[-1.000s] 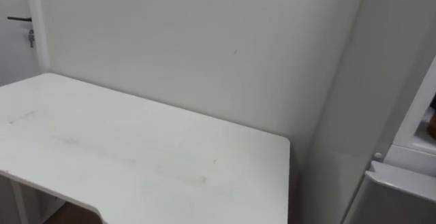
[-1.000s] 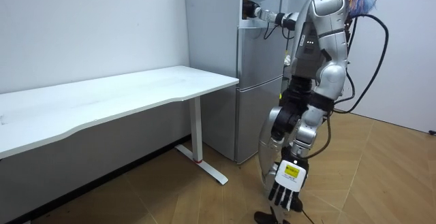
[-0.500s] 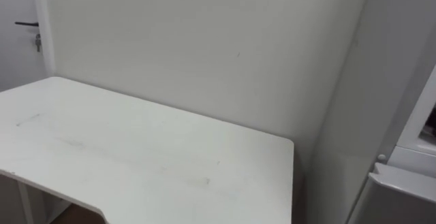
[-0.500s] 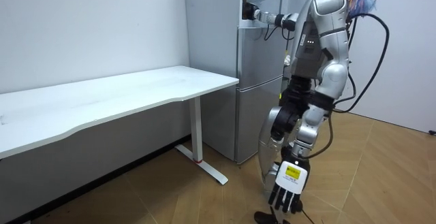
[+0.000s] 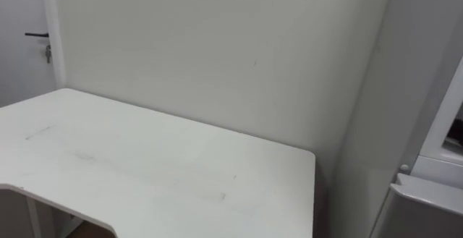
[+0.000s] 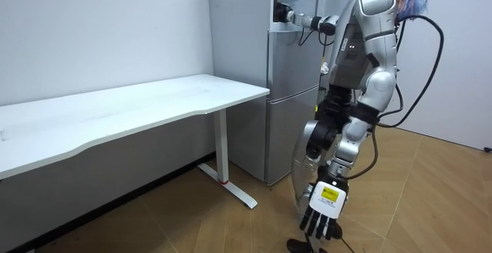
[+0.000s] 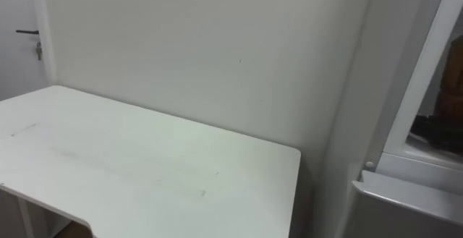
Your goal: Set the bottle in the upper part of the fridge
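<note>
A white bench (image 5: 145,173) runs from the lower left towards the middle, its far edge against a plain pale wall (image 5: 217,57). At the upper left, a dark door handle (image 5: 36,35) sticks out with a key (image 5: 48,52) just below. At the right stands the grey fridge (image 5: 391,122), just beside the bench's end, its upper part open at the picture's edge.

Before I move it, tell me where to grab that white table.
Take the white table by its thin front edge from the open floor side: the top overhangs its leg, the wall backs its far edge, the fridge flanks its end.
</note>
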Controlling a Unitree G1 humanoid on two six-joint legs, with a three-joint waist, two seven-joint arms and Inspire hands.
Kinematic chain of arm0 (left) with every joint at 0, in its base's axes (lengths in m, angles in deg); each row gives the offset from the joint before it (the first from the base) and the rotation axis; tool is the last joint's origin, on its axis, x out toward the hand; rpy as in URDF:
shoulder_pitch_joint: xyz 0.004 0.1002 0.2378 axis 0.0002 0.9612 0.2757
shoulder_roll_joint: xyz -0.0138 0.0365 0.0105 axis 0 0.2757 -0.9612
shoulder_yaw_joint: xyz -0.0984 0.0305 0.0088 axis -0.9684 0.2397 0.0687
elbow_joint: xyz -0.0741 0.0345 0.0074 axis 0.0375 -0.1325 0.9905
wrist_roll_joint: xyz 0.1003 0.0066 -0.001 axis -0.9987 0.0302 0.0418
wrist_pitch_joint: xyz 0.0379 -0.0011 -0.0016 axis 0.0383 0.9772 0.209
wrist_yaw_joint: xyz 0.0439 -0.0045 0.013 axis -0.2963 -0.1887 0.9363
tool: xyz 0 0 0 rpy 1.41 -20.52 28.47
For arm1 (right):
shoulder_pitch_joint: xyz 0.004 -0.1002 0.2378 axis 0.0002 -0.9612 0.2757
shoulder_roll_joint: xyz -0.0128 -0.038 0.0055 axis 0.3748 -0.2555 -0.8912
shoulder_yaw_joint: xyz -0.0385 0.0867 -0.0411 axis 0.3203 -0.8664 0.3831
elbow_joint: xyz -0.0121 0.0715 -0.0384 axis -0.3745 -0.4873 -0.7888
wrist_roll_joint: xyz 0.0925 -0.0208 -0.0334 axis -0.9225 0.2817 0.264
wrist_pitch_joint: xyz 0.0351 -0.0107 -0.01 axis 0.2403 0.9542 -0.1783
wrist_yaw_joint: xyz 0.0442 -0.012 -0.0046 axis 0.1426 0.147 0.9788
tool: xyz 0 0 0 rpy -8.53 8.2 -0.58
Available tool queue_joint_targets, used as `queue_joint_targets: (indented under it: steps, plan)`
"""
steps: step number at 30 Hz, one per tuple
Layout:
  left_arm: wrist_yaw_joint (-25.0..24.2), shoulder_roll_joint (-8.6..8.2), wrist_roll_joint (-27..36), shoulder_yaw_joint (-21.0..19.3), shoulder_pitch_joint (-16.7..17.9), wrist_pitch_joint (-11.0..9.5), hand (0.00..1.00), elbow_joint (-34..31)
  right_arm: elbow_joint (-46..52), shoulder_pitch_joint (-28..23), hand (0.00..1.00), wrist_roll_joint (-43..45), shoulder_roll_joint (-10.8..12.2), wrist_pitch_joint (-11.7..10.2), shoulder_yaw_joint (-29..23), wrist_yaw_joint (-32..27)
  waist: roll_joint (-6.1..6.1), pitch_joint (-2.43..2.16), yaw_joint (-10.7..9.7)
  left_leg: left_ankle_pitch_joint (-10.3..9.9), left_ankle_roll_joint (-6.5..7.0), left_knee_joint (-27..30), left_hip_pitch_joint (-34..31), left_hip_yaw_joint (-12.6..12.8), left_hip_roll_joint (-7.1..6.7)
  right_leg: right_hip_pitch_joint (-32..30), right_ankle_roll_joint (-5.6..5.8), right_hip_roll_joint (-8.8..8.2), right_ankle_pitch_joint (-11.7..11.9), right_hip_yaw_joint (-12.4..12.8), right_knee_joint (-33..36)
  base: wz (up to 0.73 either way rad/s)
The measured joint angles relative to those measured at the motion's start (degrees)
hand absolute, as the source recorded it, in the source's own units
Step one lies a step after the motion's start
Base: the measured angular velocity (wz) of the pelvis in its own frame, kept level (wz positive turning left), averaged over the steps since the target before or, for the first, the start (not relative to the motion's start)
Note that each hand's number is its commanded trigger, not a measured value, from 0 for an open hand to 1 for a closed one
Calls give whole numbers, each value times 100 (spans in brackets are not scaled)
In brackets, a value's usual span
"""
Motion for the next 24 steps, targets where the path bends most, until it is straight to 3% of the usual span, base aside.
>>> queue_joint_targets:
  steps: [24]
  plan:
    - [19,-7,60,5,20,16,0,-10,-63,-5,0,10,-5,8,-38,-41,-48,23,8,-2,3,4,16,2,-3,-7,2,-3,-1,-7,-5,0]
